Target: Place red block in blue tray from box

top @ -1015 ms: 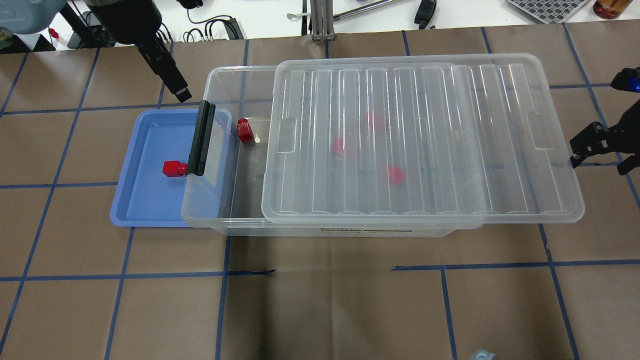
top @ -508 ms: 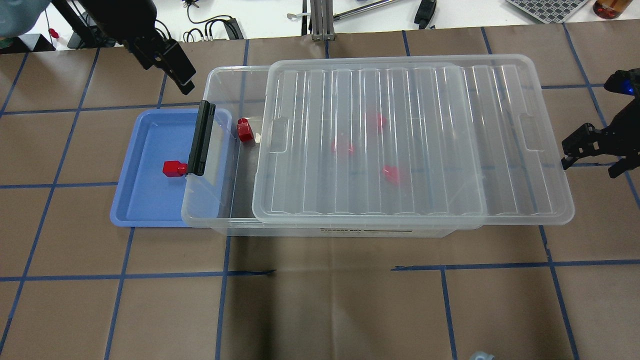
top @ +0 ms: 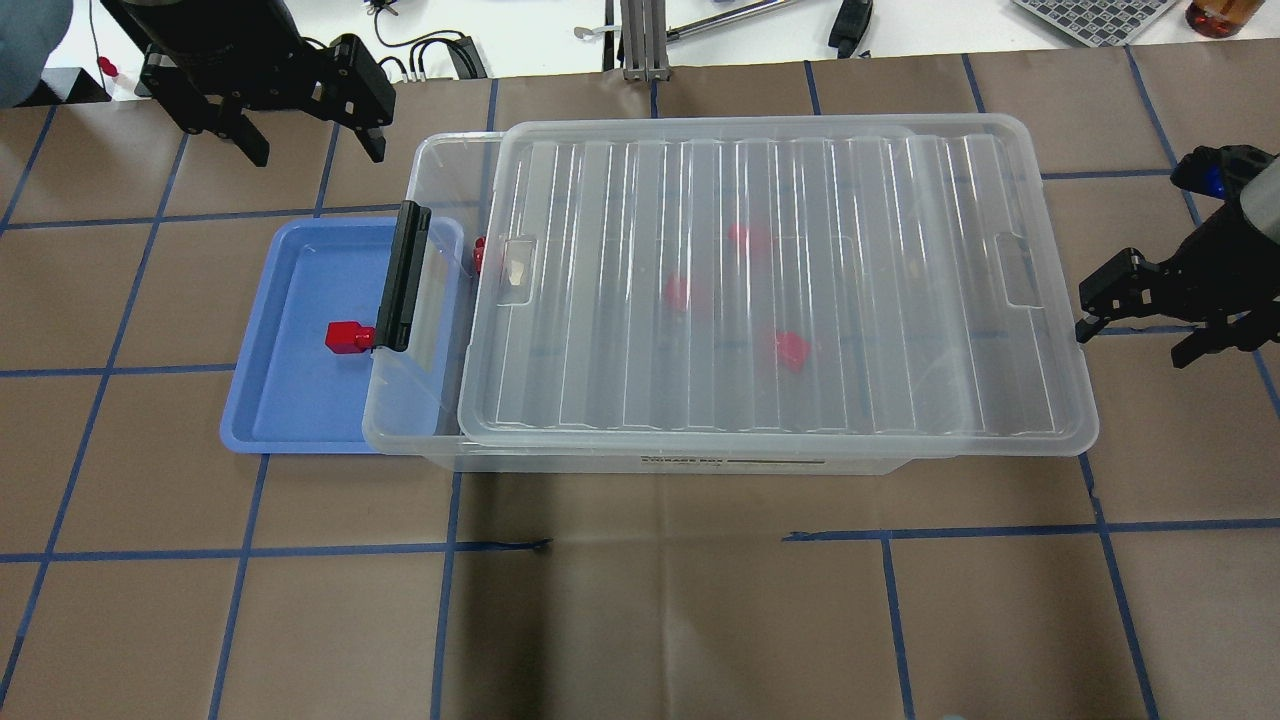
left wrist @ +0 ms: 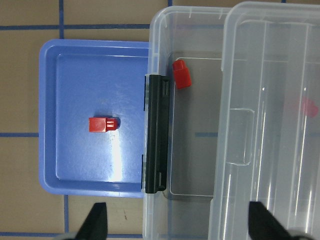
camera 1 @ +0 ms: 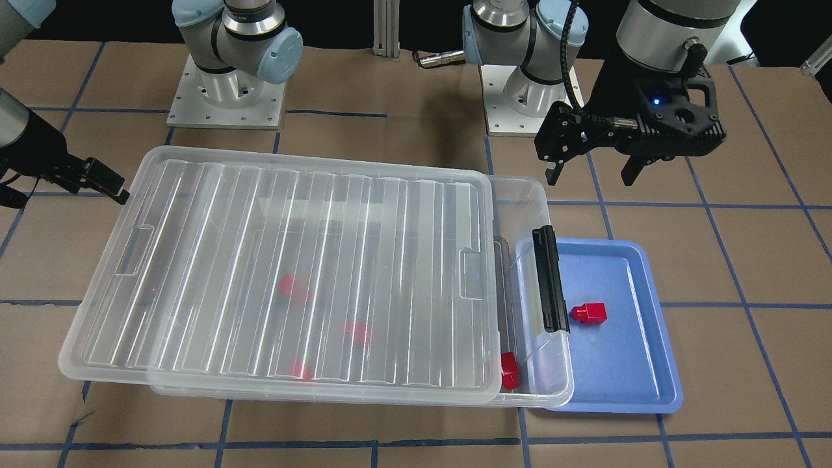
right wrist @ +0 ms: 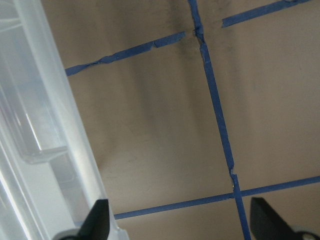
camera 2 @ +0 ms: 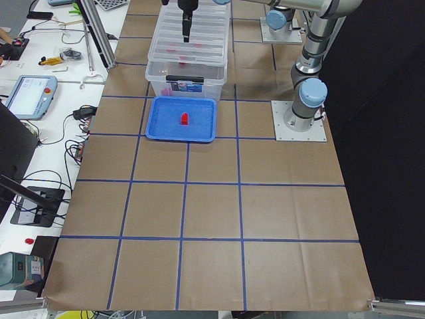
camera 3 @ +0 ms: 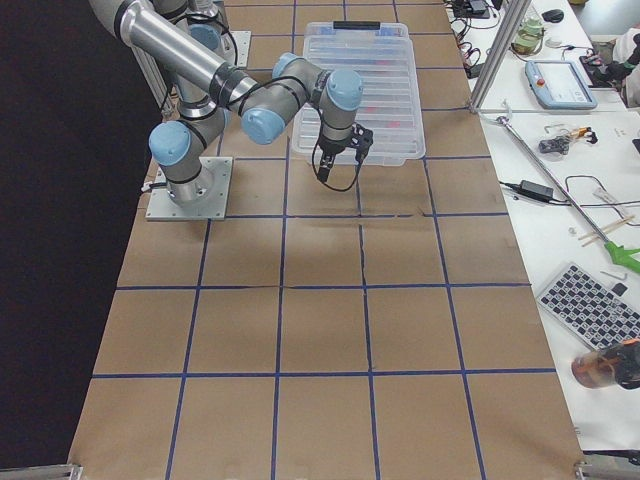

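Left gripper: gapes wide, grips nothing, hangs over the brown paper table just past the far rim of the blue tray. Right gripper: likewise spread and empty, sits low at the opposite end, one fingertip just beside the end edge of the ribbed lid; cannot tell whether touching.

Between the two, outward from the left gripper: red block, lies on the tray floor with its peg toward the box, close by the black latch. Box: overlaps the tray's edge with its latch end. Lid: covers most of the box, leaves a strip open by the latch. In that strip, a second red cube; under the lid, three more red cubes, blurred.
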Tool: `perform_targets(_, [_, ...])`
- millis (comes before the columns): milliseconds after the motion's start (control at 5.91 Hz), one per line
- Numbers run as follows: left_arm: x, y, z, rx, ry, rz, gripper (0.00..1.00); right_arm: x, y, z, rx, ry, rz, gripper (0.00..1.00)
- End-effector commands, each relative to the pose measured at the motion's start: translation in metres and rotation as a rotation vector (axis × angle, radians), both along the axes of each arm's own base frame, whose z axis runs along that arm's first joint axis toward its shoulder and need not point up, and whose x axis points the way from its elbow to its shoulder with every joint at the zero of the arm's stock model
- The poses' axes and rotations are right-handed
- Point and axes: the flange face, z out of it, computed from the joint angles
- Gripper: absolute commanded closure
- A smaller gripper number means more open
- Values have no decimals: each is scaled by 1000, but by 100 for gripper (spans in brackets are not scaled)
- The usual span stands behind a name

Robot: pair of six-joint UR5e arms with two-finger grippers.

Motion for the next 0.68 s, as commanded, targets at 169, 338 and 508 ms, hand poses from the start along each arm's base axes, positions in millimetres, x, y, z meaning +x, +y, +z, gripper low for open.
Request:
perform_targets(169, [2,7,0,0,2,25,2,24,0,-2,16,-3,-17,0])
perform_targets(338, [2,7,-1,1,4,25,2,24,0,-2,15,-2,-18,0])
perform_targets(508, [2,6,-1,1,5,26,2,27,-2,-2,4,-32,-21,0])
